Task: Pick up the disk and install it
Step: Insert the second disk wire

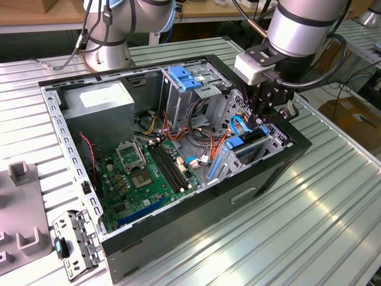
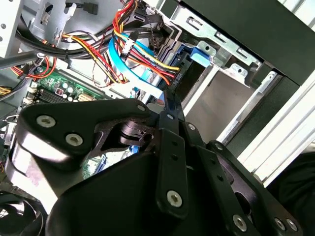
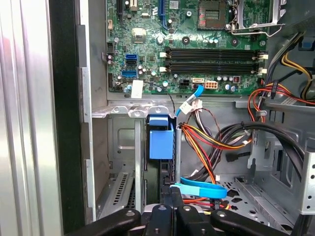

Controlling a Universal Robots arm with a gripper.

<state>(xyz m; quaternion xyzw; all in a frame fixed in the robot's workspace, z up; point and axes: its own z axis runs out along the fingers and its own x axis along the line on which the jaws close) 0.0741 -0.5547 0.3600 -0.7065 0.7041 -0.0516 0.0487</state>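
The hand hovers inside the open case above the disk seated on edge in its bay, its blue rail clear in the first wrist view, and the fingers are shut.

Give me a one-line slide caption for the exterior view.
Gripper lowered inside the open computer case, at the drive bay where the blue-railed disk sits edge-up beside the motherboard.

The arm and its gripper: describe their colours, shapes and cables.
The arm is a thick silver-grey cylinder with black cables looping beside it and a white block under the wrist. The gripper is black, built of flat linkage bars fastened with silver screws, plain in the second wrist view.
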